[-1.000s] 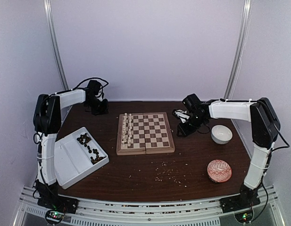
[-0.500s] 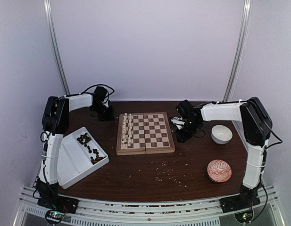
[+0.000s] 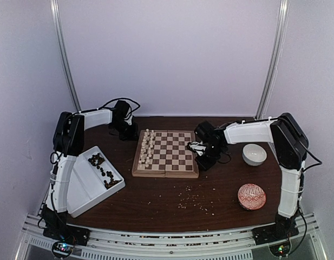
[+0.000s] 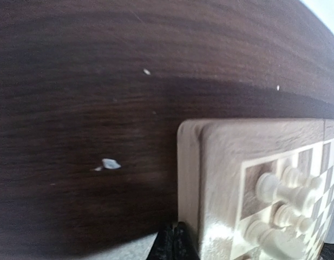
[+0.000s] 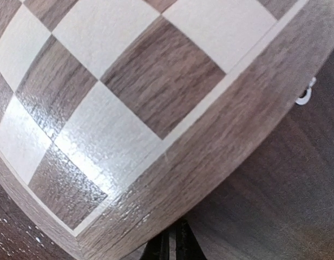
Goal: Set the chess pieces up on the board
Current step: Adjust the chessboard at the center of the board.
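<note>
Both arms have moved in on the board [image 3: 172, 154] at mid-desk. Right claw [image 5: 175, 246] has just closed fully, holding nothing, at the board's right edge. Left claw [image 4: 175, 245] is also closed and empty at the far-left corner. Dark chess pieces [image 3: 104, 172] lie in the tray [image 3: 74, 201], so I judge this a board nudge, not a placement.

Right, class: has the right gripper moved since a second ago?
Yes. The right gripper has shifted left, away from the white bowl, to the board's right edge.
</note>
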Controlling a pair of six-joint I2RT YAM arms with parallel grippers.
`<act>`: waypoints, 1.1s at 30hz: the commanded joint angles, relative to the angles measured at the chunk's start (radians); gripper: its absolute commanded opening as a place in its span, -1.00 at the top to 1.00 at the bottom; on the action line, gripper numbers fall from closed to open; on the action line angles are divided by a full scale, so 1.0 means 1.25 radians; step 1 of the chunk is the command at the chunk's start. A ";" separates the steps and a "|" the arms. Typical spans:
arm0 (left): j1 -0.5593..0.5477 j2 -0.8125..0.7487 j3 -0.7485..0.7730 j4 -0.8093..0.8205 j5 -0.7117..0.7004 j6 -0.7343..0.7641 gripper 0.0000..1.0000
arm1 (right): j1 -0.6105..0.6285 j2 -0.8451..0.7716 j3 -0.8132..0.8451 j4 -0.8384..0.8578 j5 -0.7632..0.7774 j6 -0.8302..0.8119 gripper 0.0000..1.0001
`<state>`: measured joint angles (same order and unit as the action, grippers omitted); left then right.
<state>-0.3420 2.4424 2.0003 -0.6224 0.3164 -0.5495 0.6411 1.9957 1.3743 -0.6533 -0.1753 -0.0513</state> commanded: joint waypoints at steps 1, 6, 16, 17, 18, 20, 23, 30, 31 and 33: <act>-0.033 0.021 0.019 0.022 0.071 0.051 1.00 | 0.040 -0.028 -0.049 0.034 -0.013 -0.018 0.84; -0.069 0.022 0.016 0.034 0.113 0.085 1.00 | 0.074 -0.075 -0.098 0.061 -0.024 -0.025 0.84; -0.127 0.021 0.014 0.045 0.182 0.135 1.00 | 0.181 -0.123 -0.165 0.088 -0.092 -0.053 0.82; -0.132 0.019 0.013 0.043 0.183 0.142 1.00 | 0.192 -0.126 -0.168 0.090 -0.095 -0.054 0.82; -0.137 0.017 0.009 0.040 0.182 0.147 1.00 | 0.204 -0.129 -0.170 0.092 -0.095 -0.056 0.82; -0.141 0.011 0.002 0.032 0.156 0.150 1.00 | 0.223 -0.139 -0.171 0.089 -0.097 -0.062 0.82; -0.123 -0.015 0.009 -0.002 0.063 0.131 0.98 | 0.234 -0.172 -0.172 0.064 -0.109 -0.080 0.82; -0.019 -0.217 -0.084 -0.036 -0.105 0.008 0.62 | 0.219 -0.274 -0.175 -0.121 -0.111 -0.185 0.73; -0.017 -0.256 -0.110 -0.040 -0.130 0.006 0.58 | 0.202 -0.294 -0.180 -0.133 -0.124 -0.182 0.72; -0.018 -0.321 -0.161 -0.055 -0.138 0.005 0.45 | 0.154 -0.322 -0.174 -0.147 -0.162 -0.166 0.59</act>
<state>-0.3962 2.2578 1.8763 -0.6662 0.2550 -0.4934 0.9142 1.6669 1.1580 -0.7319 -0.3153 -0.2317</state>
